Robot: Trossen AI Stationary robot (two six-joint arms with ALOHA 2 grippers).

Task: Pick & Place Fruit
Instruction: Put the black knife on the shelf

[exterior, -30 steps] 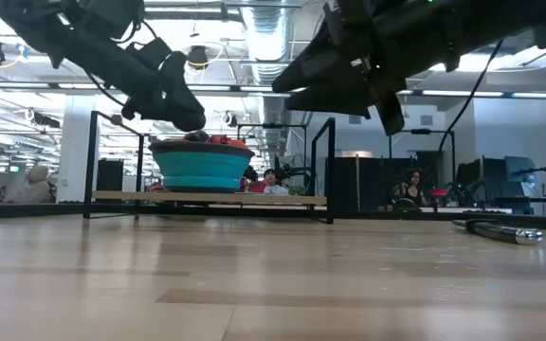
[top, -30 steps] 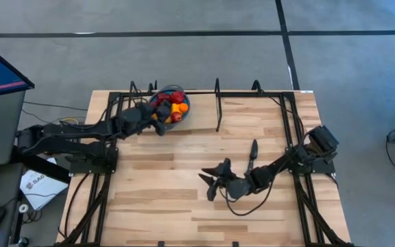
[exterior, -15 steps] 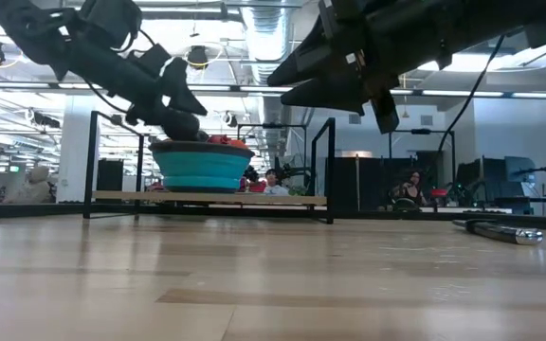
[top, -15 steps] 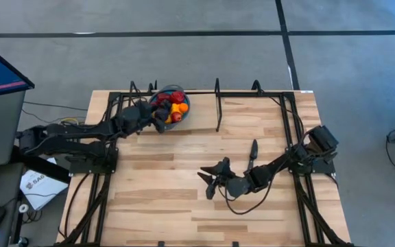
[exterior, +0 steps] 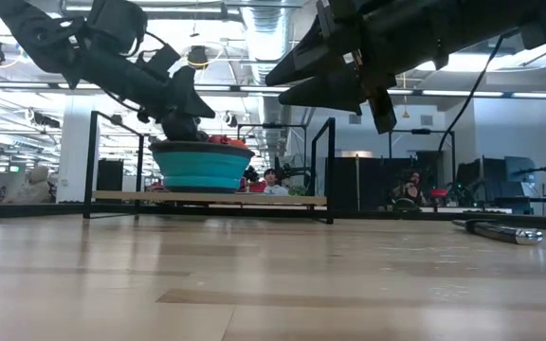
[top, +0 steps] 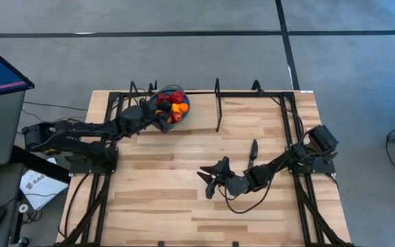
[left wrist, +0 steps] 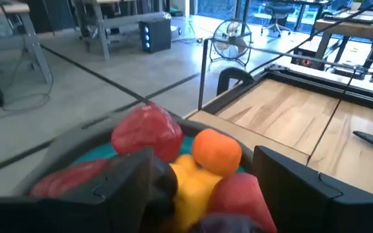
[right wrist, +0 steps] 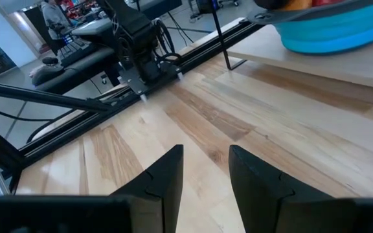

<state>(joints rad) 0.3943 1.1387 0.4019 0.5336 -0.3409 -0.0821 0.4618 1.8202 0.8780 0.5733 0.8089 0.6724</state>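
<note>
Fruit [left wrist: 193, 162] piled in bowl [top: 184, 108], between left tool [left wrist: 199, 188] fingers.

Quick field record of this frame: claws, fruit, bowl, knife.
left claw: open, over the blue bowl, fingers straddling the fruit
right claw: open, empty, above bare table mid-right
fruit: piled in the bowl; red, orange, yellow visible
knife: flat on the table, near the right arm
</note>
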